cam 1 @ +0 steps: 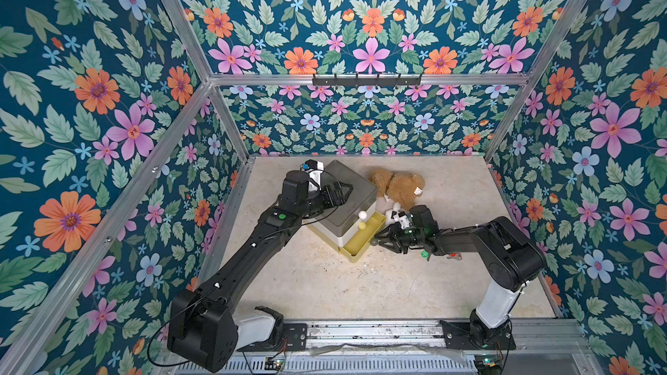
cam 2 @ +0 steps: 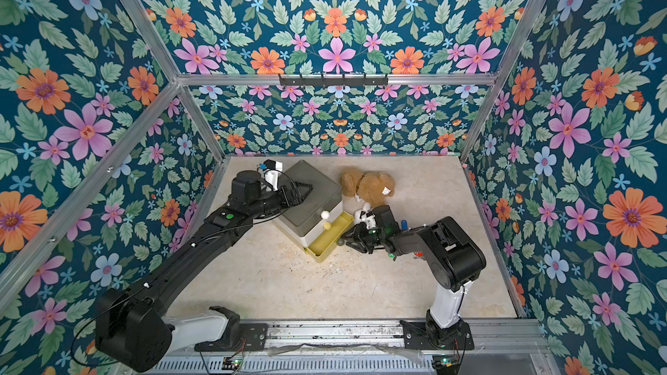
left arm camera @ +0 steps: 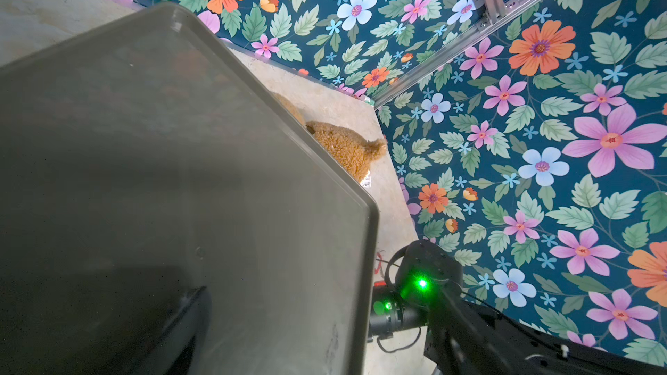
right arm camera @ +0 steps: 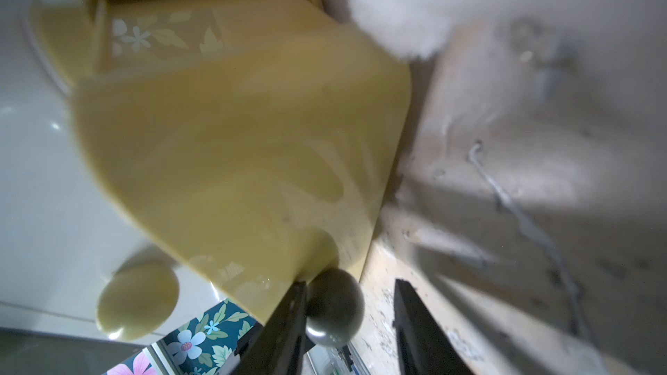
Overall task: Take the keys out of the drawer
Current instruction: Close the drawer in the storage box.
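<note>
Right gripper (right arm camera: 350, 283): jaws apart around the dark knob (right arm camera: 334, 308), one finger (right arm camera: 288, 319) touching it
Left gripper (cam 1: 348, 189): on the cabinet (cam 1: 346, 214) top; apart or together, cannot tell
Drawer (cam 1: 351, 251): yellow, lowest, pulled out, centre of both top views
Keys (cam 1: 425, 255): on the table (cam 1: 325, 283) under the right arm (cam 1: 469, 236), right of centre; a green and a red tag (cam 1: 453, 256) show

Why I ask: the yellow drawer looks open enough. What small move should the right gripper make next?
Probably push the knob toward the cabinet to shut the yellow drawer: the drawer stands pulled out, and the jaws are apart around the knob, not clamped.
</note>
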Controlling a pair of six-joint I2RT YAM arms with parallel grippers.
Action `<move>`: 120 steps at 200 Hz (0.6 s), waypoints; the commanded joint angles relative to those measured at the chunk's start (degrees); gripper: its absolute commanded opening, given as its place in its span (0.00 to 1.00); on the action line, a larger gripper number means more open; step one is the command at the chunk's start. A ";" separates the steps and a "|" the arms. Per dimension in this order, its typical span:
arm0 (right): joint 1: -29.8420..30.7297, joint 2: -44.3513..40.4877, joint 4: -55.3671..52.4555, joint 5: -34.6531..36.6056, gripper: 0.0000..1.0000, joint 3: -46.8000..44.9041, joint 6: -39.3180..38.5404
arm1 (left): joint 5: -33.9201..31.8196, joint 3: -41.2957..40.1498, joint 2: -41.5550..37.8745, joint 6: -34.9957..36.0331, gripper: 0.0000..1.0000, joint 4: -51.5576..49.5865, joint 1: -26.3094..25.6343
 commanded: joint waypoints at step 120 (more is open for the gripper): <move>0.55 6.52 5.03 -1.71 0.44 5.39 2.52 | -0.76 0.51 -0.10 0.69 0.99 -3.61 0.06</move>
